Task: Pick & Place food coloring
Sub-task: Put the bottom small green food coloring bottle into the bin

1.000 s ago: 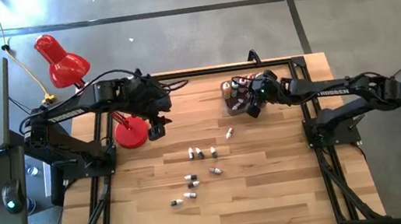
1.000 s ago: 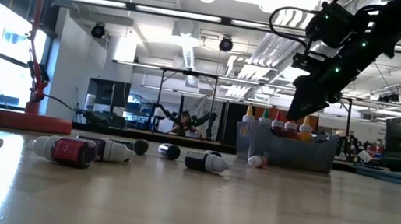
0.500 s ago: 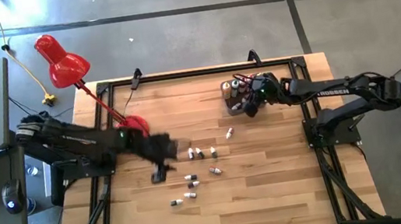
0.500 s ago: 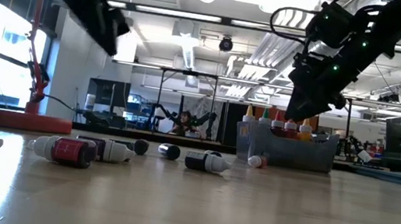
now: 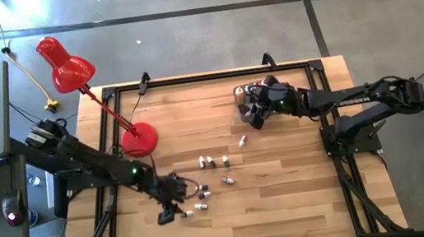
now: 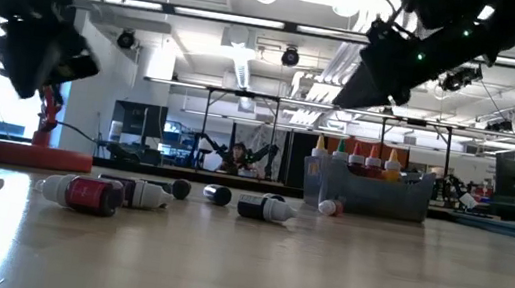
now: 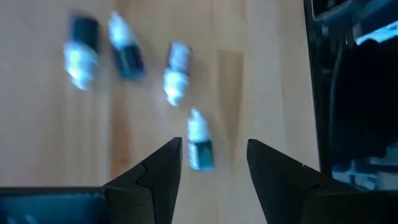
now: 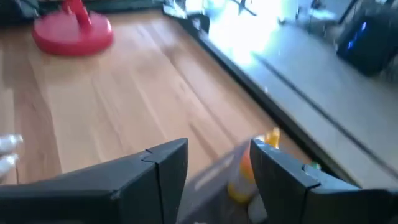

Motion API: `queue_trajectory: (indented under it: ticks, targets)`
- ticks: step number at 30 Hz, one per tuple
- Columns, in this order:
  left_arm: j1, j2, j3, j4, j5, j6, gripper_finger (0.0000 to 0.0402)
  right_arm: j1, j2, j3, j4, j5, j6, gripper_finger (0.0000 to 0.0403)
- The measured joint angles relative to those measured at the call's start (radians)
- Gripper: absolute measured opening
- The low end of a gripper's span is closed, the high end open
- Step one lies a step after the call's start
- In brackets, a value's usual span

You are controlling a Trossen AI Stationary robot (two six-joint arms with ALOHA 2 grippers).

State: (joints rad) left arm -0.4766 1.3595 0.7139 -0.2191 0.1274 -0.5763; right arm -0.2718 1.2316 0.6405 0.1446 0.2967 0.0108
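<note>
Several tiny dark-and-white food coloring bottles [image 5: 211, 162] lie on their sides in the middle of the wooden table. My left gripper [image 5: 173, 207] hovers open over the nearest ones. In the left wrist view one small bottle [image 7: 199, 142] lies flat between and below its fingers [image 7: 214, 146], untouched. Larger yellow, orange and red bottles [image 6: 372, 161] stand upright in the grey tub [image 5: 242, 97] at the far right. My right gripper [image 5: 257, 109] hangs open above that tub, with an orange bottle [image 8: 244, 176] showing between its fingers [image 8: 217, 149].
The red desk lamp's base [image 5: 138, 139] stands on the far left of the table, and its head [image 5: 65, 64] reaches past the table's edge. One small bottle [image 5: 242, 141] lies alone near the tub. Bare wood stretches along the near edge and on the right.
My left arm has swung from beside the lamp base toward the table's near edge and dropped low over the small bottles. My right gripper has risen and tipped above the tub, shifting slightly left. No bottle has moved.
</note>
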Motion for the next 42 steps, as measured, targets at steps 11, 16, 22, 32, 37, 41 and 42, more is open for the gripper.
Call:
queue_trajectory:
  ticks: [11,16,22,32,37,41,42]
  targets:
    - [-0.097,0.179,0.005,0.042,-0.07,-0.129,0.0179,-0.003,0.0,0.0,0.119,0.0,-0.053,0.0167]
    - [-0.093,0.218,0.008,0.042,-0.12,-0.091,0.0179,-0.003,0.0,0.0,0.117,0.0,-0.063,0.0167]
    - [-0.094,0.23,0.008,0.045,-0.14,-0.022,0.0179,-0.003,0.0,0.0,0.084,-0.013,-0.061,0.0167]
    - [-0.093,0.235,0.021,0.031,-0.265,0.204,0.0179,-0.003,0.0,0.0,0.025,-0.032,-0.063,0.0167]
    - [-0.093,0.236,0.02,0.044,-0.274,0.305,0.0179,-0.003,0.0,0.0,0.026,-0.031,-0.064,0.0167]
    - [-0.092,0.236,0.02,0.053,-0.284,0.423,0.0179,-0.003,0.0,0.0,0.026,-0.031,-0.064,0.0167]
    - [-0.092,0.236,0.02,0.056,-0.304,0.454,0.0179,-0.003,0.0,0.0,0.026,-0.031,-0.064,0.0167]
